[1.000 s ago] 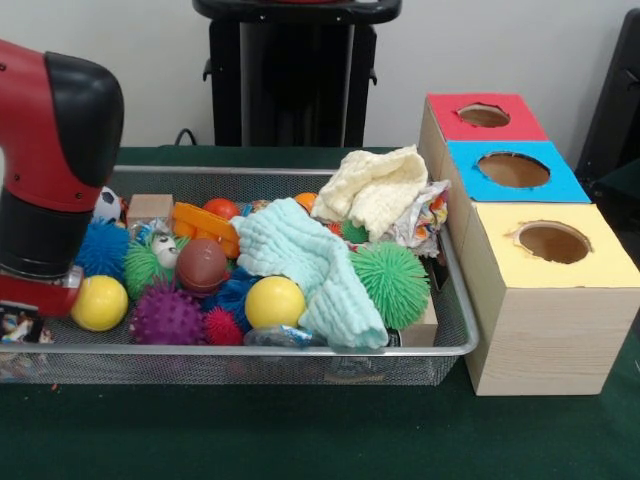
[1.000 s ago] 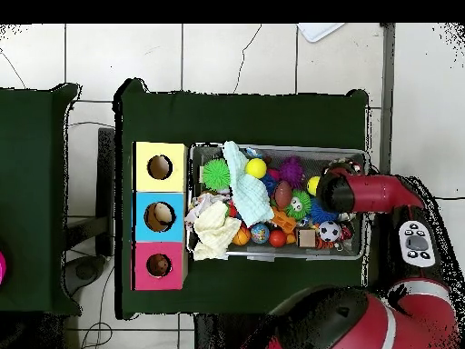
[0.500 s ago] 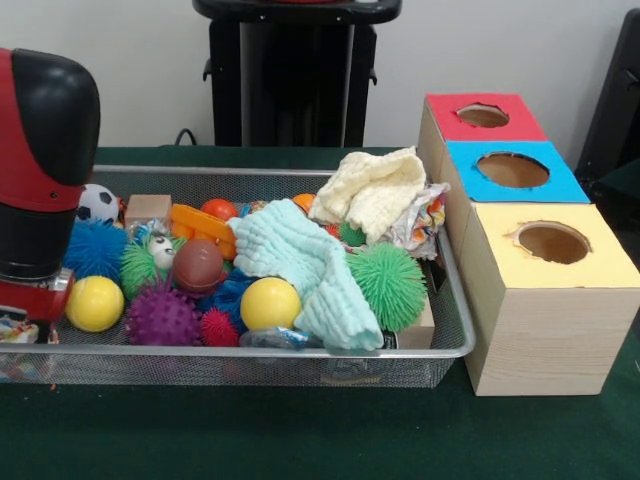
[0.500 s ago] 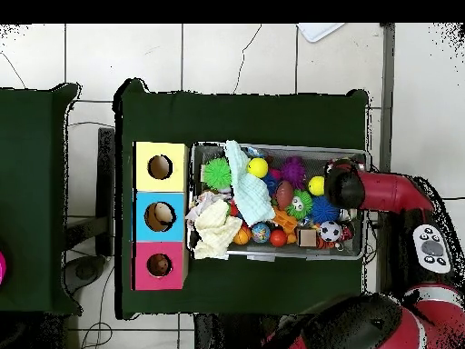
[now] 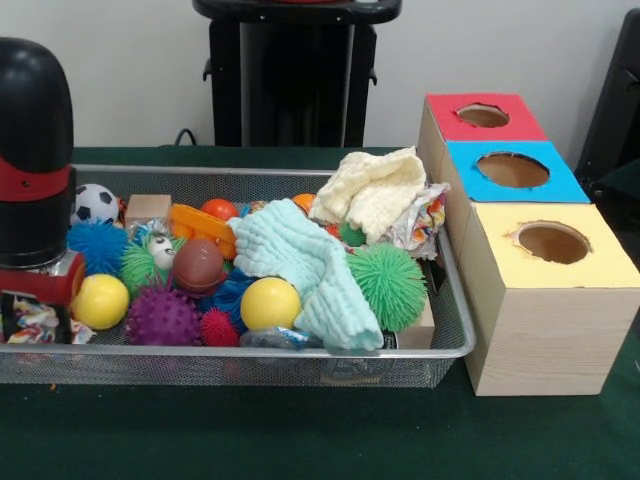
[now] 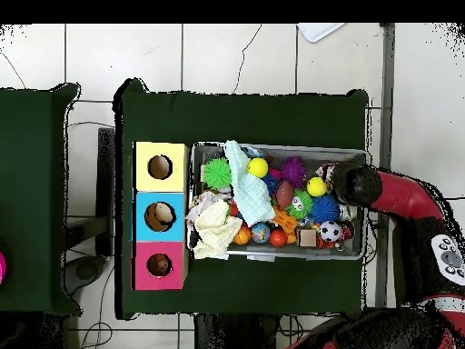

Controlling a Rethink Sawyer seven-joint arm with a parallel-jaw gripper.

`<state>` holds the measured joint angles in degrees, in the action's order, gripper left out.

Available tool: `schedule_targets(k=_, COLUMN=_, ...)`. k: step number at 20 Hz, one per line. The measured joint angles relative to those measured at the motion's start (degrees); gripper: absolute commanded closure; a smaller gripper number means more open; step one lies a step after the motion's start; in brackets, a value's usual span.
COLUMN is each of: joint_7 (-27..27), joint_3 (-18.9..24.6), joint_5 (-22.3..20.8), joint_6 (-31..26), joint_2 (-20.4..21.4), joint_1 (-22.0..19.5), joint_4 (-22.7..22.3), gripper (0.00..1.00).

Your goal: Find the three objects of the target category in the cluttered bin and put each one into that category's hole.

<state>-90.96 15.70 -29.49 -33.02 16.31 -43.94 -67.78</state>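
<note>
A wire mesh bin point(image 5: 455, 330) holds a heap of toys. Among them are two yellow balls point(image 5: 100, 300) point(image 5: 270, 302), a purple spiky ball point(image 5: 163, 317), a green spiky ball point(image 5: 390, 283), a brown football point(image 5: 200, 265) and a soccer ball point(image 5: 97, 203). A mint cloth point(image 5: 300, 260), a cream cloth point(image 5: 375, 190) and crumpled wrappers point(image 5: 425, 215) also lie in it. My gripper point(image 5: 35, 322) hangs at the bin's left end under the black wrist. A colourful crumpled packet shows right at it; a grip cannot be made out. Overhead, the gripper point(image 6: 331, 173) sits over the bin's right end.
Three wooden boxes stand in a row beside the bin, each with a round hole on top: red point(image 5: 484, 115), blue point(image 5: 513, 169) and yellow point(image 5: 553, 242). A wooden block point(image 5: 150, 208) and an orange toy point(image 5: 205, 225) lie at the bin's back. A dark green cloth point(image 5: 300, 430) covers the table.
The arm's end has swung toward the bin's end and turned more upright, uncovering the soccer ball. The colourful packet under the wrist has shifted slightly with it.
</note>
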Motion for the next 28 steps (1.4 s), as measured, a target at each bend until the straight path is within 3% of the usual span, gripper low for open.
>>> schedule_targets(k=6, joint_7=0.0, joint_3=2.98, joint_5=5.83, joint_6=-4.08, joint_2=3.21, joint_1=-2.12, joint_4=-6.71, gripper=0.0)
schedule_targets(k=18, joint_7=0.0, joint_3=4.55, joint_5=7.07, joint_6=-4.26, joint_2=6.21, joint_1=-1.83, joint_4=-10.83, gripper=0.0)
schedule_targets(k=28, joint_7=0.0, joint_3=2.83, joint_5=-1.56, joint_6=-6.9, joint_2=7.24, joint_1=3.49, joint_4=-9.06, gripper=0.0)
